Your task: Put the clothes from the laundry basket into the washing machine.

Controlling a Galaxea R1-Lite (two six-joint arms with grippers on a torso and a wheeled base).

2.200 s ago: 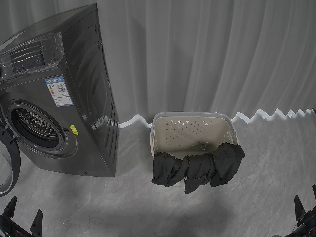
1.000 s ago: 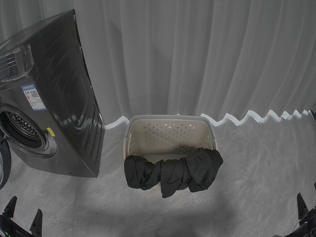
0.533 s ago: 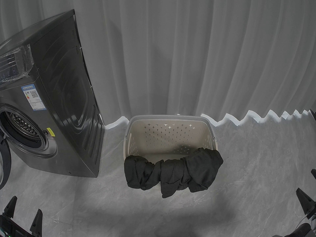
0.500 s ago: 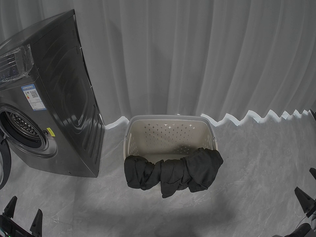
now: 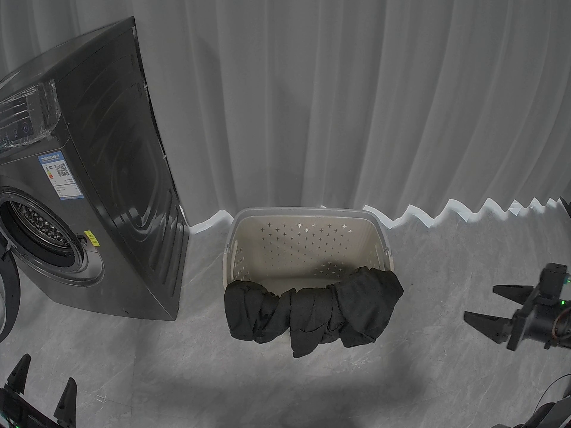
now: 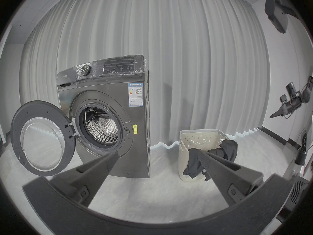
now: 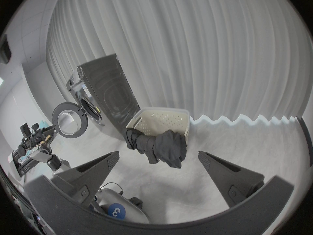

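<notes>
Head view showed the right gripper (image 5: 480, 303), jaws spread and empty, had swung in to face the dark clothes (image 5: 312, 316) draped over the laundry basket's (image 5: 306, 211) near rim, probably starting its first grab.

A curtained test studio: film-wrapped washing machine (image 5: 119, 209), laundry basket (image 5: 306, 245), white drapes (image 5: 357, 90) behind them.

Dark, pointed, seemingly plastic fingers (image 7: 225, 172)

dark clothes (image 6: 229, 147) over laundry basket (image 6: 199, 138)
</notes>
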